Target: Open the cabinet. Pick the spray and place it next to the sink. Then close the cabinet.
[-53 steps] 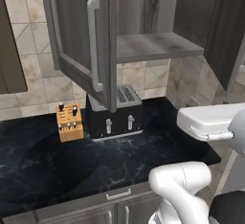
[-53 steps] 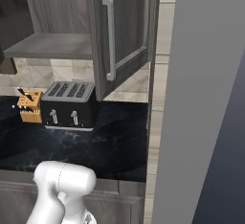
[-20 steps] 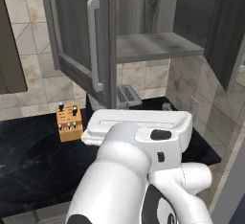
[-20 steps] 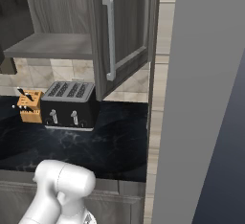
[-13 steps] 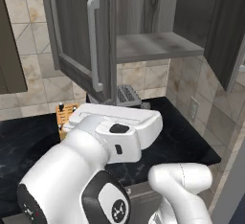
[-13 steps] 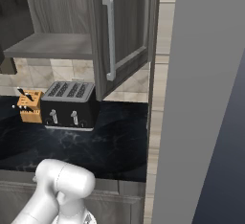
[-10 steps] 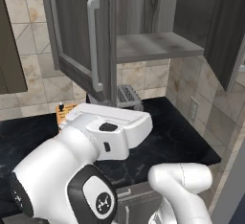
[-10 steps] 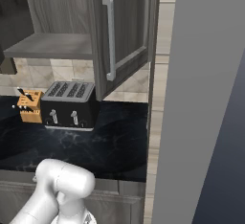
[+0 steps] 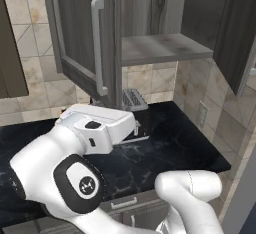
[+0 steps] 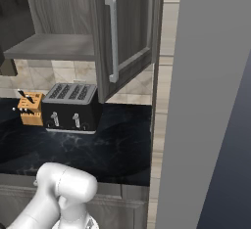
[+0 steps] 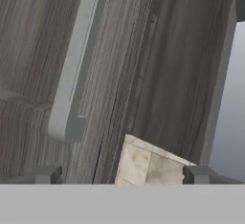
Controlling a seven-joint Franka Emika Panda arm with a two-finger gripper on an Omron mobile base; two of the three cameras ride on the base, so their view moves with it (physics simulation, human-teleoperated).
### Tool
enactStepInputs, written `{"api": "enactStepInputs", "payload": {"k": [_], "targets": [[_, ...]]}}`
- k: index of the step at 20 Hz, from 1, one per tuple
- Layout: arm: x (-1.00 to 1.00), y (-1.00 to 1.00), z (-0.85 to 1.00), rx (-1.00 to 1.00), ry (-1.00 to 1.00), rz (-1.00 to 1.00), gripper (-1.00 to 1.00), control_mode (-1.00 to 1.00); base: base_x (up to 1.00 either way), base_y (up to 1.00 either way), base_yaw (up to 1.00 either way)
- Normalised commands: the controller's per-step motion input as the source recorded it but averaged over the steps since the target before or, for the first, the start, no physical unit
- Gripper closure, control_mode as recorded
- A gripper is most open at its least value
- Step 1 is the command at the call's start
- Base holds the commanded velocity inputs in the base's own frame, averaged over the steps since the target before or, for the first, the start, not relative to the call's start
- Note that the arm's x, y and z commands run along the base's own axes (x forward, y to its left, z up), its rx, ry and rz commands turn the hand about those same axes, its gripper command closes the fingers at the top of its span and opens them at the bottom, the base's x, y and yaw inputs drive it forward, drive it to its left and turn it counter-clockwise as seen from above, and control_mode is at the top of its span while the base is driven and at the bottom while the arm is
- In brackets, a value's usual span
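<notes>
The cabinet [image 9: 165,48] hangs over the counter with both doors swung out and its one inner shelf bare. Its left door [image 9: 80,38] carries a long silver bar handle [image 9: 98,48]; the right base view has the other door [image 10: 127,32] and that shelf [image 10: 54,47]. In the hand view my gripper [image 11: 122,175] is open, its two fingertips [image 11: 48,174] far apart with nothing between them. It faces a dark wood-grain door panel and silver handle [image 11: 74,70] at close range. The spray and the sink are out of view.
A black toaster [image 10: 71,108] and a wooden knife block [image 10: 30,108] stand at the back of the black marbled counter [image 9: 175,148]. A tall grey panel [image 10: 211,101] closes off the right. My arm's big white links [image 9: 75,168] cross the left foreground.
My arm has swung from right to left across the left base view and now covers the knife block. The cabinet doors, toaster and counter have not moved.
</notes>
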Motion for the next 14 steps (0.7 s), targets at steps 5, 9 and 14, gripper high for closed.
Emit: {"api": "enactStepInputs", "payload": {"k": [5,9,14], "targets": [[0.37,0.51,-0.04,-0.06,0.0,-0.03,-1.0,-1.0,0.0,0.0,0.0],[0.32,0.34,-0.06,-0.04,0.0,-0.08,-1.0,-1.0,0.0,0.0,0.0],[0.11,0.03,0.0,-0.01,0.0,-0.04,-1.0,-1.0,0.0,0.0,0.0]]}}
